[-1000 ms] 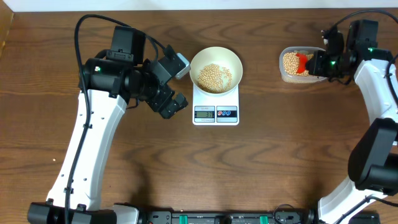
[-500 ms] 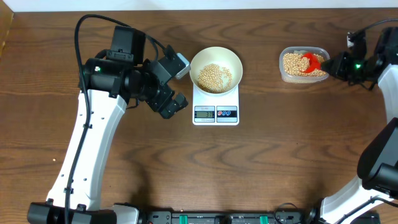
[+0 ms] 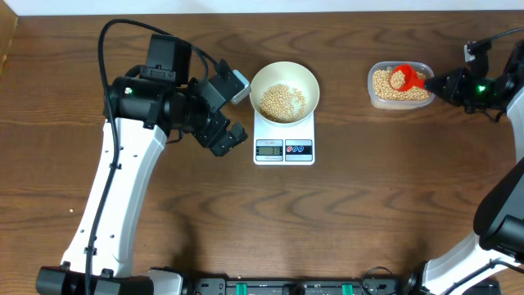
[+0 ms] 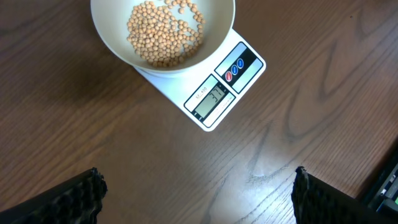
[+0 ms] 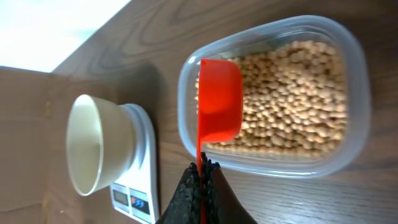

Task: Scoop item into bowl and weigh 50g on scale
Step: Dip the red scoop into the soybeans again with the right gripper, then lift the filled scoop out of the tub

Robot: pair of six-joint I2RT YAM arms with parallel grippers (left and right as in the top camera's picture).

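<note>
The white bowl (image 3: 284, 90) stands on the white scale (image 3: 284, 141) at table centre, holding a layer of tan beans (image 3: 282, 102). In the left wrist view the bowl (image 4: 163, 31) and the scale (image 4: 214, 93) lie ahead of my open left gripper (image 4: 198, 193), which hovers empty over bare wood. My left gripper (image 3: 229, 135) is just left of the scale. My right gripper (image 3: 438, 84) is shut on the thin handle of a red scoop (image 3: 401, 78), whose cup hangs over the clear tub (image 3: 399, 84) of beans. The scoop (image 5: 219, 99) is full of beans.
The clear plastic tub (image 5: 273, 93) of loose beans sits at the back right, near the table's far edge. The left arm's white links stretch along the left side of the table. Dark wood lies bare in front of the scale.
My right gripper has drawn back to the right with the red scoop, and the scoop now sits higher over the tub. The left arm, bowl and scale have not moved.
</note>
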